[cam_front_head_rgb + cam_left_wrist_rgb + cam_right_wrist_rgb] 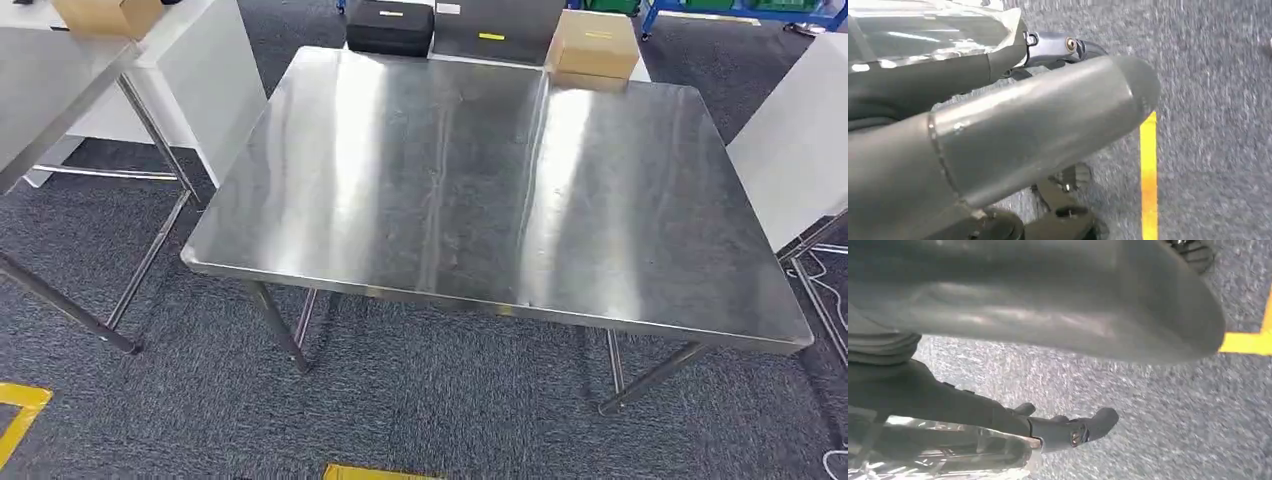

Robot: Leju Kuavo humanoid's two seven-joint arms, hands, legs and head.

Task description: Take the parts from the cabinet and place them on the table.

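A steel table [500, 190] stands in front of me in the head view, its top bare. My left hand [1038, 125] hangs over the grey carpet in the left wrist view; its dark fingers [1068, 46] are open and hold nothing. In the right wrist view my right hand [1048, 315] also hangs above the carpet, and its fingers [1073, 432] are open and empty too.
A second steel table [50, 90] stands at the left. Behind the main table sit a cardboard box [595, 48] and a black case [390, 25]. A white panel [800, 140] stands at the right. Yellow tape [20, 415] marks the carpet near my feet.
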